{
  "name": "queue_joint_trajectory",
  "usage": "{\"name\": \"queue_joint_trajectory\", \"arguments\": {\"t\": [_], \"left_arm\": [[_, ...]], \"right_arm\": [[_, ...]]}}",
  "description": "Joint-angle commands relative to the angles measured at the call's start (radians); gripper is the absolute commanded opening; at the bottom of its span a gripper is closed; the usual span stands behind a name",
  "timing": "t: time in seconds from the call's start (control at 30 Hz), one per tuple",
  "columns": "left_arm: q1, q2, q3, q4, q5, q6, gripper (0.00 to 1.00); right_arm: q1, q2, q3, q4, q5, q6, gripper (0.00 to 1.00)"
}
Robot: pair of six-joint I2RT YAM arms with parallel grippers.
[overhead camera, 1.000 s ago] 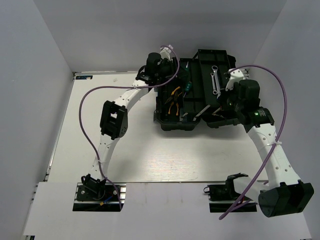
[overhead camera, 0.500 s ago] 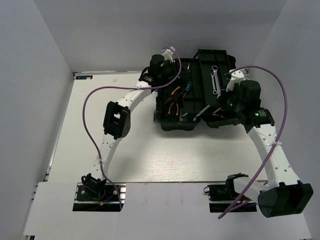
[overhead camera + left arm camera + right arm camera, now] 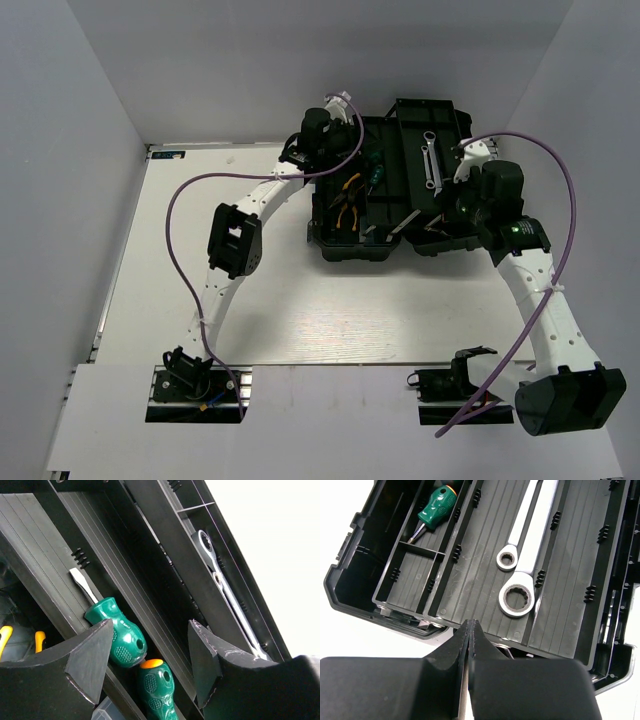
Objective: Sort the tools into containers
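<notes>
Left wrist view: left gripper point(image 3: 150, 635), jaws apart, hangs over two green screwdrivers point(image 3: 120, 635) in a narrow channel of the toolbox point(image 3: 40, 540), walls close either side. Right gripper point(image 3: 470, 632), fingers together, sits above its near rim, by two wrenches point(image 3: 520, 597).

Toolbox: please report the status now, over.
Left gripper open above green screwdrivers in tray. Right gripper shut, empty, at tray edge near wrenches. No obstruction seen.

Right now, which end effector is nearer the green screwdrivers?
Left. The left end effector hovers open over the green screwdrivers; the right end effector, shut, is by the wrenches, farther off.
</notes>
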Motion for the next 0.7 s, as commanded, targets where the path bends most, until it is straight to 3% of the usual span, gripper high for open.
{"name": "queue_joint_trajectory", "arguments": {"t": [0.0,0.17,0.23,0.3,0.33,0.37,0.4,0.47,0.5,0.6,0.63,0.67], "left_arm": [[-0.005,-0.035,0.035,-0.024,-0.019,0.008,0.72],[-0.005,-0.111,0.035,-0.024,-0.019,0.057,0.68],[-0.005,-0.18,0.025,-0.046,-0.04,0.094,0.58],[-0.005,-0.252,-0.061,-0.069,-0.063,0.152,0.38],[-0.005,-0.347,-0.111,-0.069,-0.091,0.166,0.16],[-0.005,-0.401,-0.168,-0.06,-0.114,0.18,0.07],[-0.005,-0.459,-0.307,-0.049,-0.138,0.189,0.02],[-0.005,-0.579,-0.47,-0.011,-0.198,0.198,0.01],[0.008,-0.687,-0.62,0.005,-0.216,0.178,0.03],[0.028,-0.867,-0.837,-0.063,-0.375,0.204,0.47],[0.028,-0.897,-0.876,-0.096,-0.406,0.215,0.69],[0.028,-0.921,-0.937,-0.13,-0.43,0.215,0.75]], "right_arm": [[-0.008,-0.029,-0.01,0.037,-0.013,0.008,0.0],[-0.017,-0.043,-0.013,0.052,0.049,0.005,0.0],[-0.02,-0.044,-0.001,0.052,0.091,0.007,0.06],[-0.03,-0.044,0.011,0.05,0.111,0.007,0.13],[-0.034,-0.044,0.015,0.052,0.122,0.005,0.15],[-0.034,-0.044,0.018,0.052,0.159,0.005,0.18],[-0.045,-0.047,0.024,0.053,0.168,0.001,0.18],[-0.057,-0.041,0.039,0.053,0.232,-0.008,0.2],[-0.063,-0.034,0.045,0.053,0.255,-0.015,0.23],[-0.118,0.012,0.087,0.037,0.384,-0.054,0.24],[-0.144,0.02,0.096,0.032,0.395,-0.061,0.24],[-0.145,0.055,0.117,0.023,0.407,-0.064,0.26]]}}
